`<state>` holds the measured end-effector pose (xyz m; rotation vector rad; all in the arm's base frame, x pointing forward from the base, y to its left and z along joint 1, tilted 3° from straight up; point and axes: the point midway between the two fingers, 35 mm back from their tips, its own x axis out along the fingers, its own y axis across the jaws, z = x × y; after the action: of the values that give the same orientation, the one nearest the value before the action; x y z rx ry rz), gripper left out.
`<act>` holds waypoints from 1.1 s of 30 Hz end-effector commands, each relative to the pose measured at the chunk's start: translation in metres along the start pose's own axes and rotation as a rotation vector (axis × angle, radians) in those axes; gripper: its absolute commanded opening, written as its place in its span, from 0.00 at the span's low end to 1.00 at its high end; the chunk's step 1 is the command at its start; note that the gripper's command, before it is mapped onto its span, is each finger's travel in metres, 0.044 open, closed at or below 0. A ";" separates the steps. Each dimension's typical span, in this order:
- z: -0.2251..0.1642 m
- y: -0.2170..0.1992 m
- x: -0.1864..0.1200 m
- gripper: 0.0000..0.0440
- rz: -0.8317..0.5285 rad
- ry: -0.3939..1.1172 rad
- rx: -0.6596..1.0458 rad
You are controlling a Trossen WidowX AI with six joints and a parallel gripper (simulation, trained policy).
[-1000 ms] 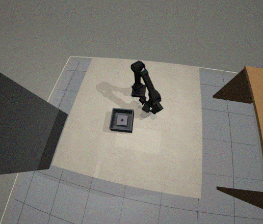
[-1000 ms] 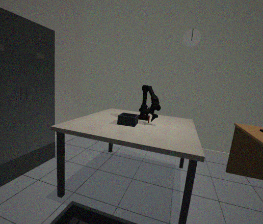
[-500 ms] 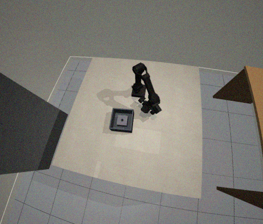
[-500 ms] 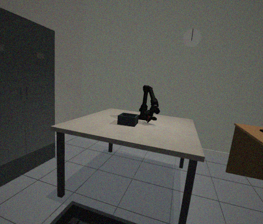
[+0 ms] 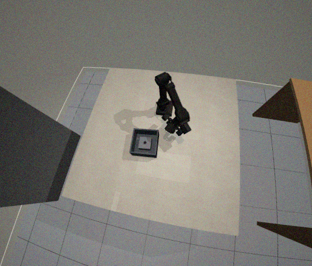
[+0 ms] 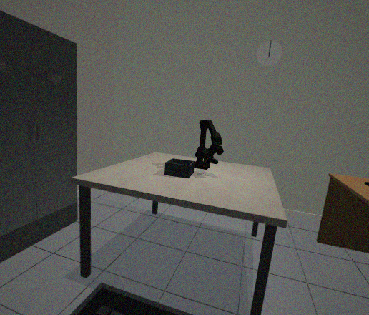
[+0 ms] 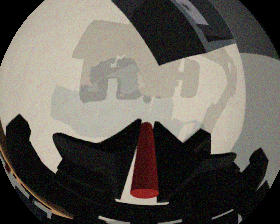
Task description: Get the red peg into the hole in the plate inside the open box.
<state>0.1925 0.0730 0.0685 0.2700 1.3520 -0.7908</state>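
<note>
Gripper (image 5: 179, 130) (image 6: 207, 166) (image 7: 147, 124): drawn in to a narrow gap, closed on the red peg; it hangs outside the box, off to one side.
Peg (image 7: 145, 162): red, between the two fingers, its flat round end showing in the wrist view; hidden in the top and exterior views.
Box (image 5: 144, 155) (image 6: 179, 169) (image 7: 163, 40): dark, open at the top, near the gripper on the table (image 5: 208, 181) (image 6: 189, 193) (image 7: 31, 75).
Plate (image 5: 149, 145): pale, at the bottom of the box, away to the side of the gripper; its small dark hole has no peg in it.
Arm (image 5: 176, 101) (image 6: 203, 137): black, bent above the gripper.
</note>
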 end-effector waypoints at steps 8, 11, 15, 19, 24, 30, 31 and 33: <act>0.041 -0.015 -0.037 0.00 0.018 -0.081 0.098; 0.054 -0.019 -0.041 0.00 0.022 -0.097 0.143; 0.073 -0.023 -0.044 0.00 0.029 -0.114 0.202; 0.091 -0.028 -0.045 0.00 0.033 -0.126 0.256; 0.113 -0.035 -0.041 0.00 0.035 -0.136 0.314; 0.138 -0.041 -0.032 0.00 0.036 -0.144 0.362; 0.143 -0.043 -0.030 0.00 0.037 -0.144 0.367; 0.151 -0.045 -0.026 0.00 0.039 -0.146 0.377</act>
<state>0.2735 -0.0327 0.1416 0.5218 1.0561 -1.0041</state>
